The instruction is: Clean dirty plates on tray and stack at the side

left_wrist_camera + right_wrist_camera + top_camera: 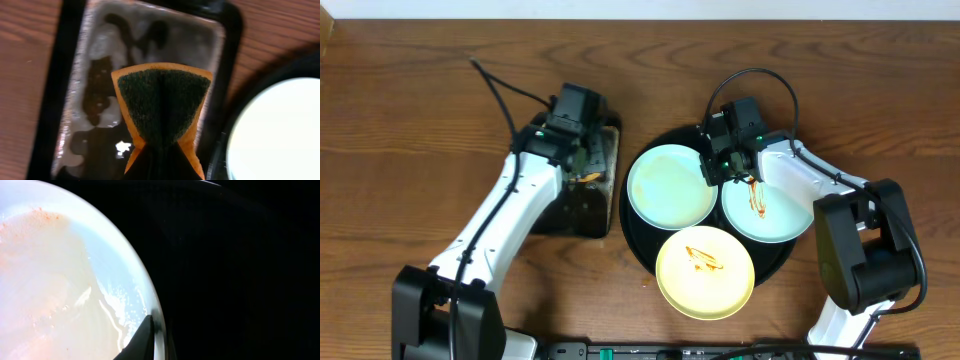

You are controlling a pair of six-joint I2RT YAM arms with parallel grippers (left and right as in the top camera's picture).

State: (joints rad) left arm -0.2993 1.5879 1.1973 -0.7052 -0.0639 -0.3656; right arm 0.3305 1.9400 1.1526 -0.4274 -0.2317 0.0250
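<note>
Clamping one scrubby orange-green sponge [162, 100] in left hand [161, 162], right hand [720, 170] closed at plate rim, three glossy round plates [705, 272], black tray [638, 240]

- My left arm [505, 215]: stretched from the near-left base toward far centre, wrist tipped down.
- My left gripper [584, 158]: pinched tight on a sponge [162, 100].
- My right arm [820, 185]: folded at the near-right base, forearm reaching left.
- My right gripper [717, 168]: closed, pointing down.

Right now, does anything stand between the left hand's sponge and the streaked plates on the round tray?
Partly. The clean-looking mint plate and the right hand, at its rim, lie between the streaked mint plate and the left hand with the sponge. Nothing visible blocks the yellow plate.
</note>
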